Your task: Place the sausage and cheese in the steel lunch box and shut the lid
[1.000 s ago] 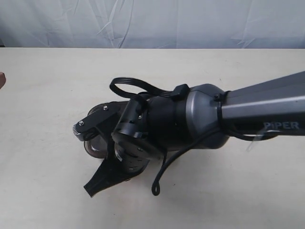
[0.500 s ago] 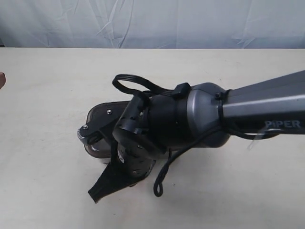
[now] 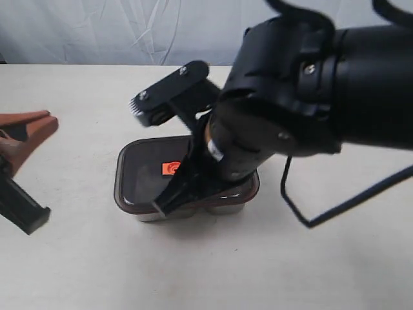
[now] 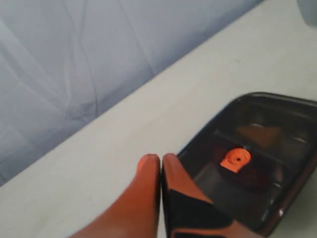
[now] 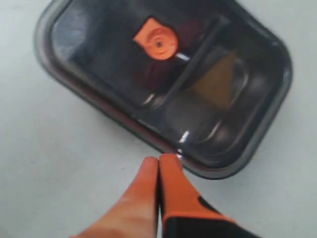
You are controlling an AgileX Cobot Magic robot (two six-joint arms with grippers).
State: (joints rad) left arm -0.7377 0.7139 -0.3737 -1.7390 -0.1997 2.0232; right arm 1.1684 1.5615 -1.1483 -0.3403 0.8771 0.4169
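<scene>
The steel lunch box stands mid-table with the dark translucent lid lying on it, orange valve tab up. Through the lid I make out the dark red sausage in the large compartment and the yellow-orange cheese in the small one. My right gripper is shut and empty, its tips just off the lid's long edge. At the far left my left gripper is shut too, its tips high above the table, well left of the box, holding nothing.
The pale table stretches around the box. A wrinkled white cloth backdrop hangs behind the far edge. The right arm's bulky dark wrist and its loose cable hang over the box's right side.
The right arm has lifted up and back off the box, uncovering the lid. The left gripper's fingers have come into view at the left edge.
</scene>
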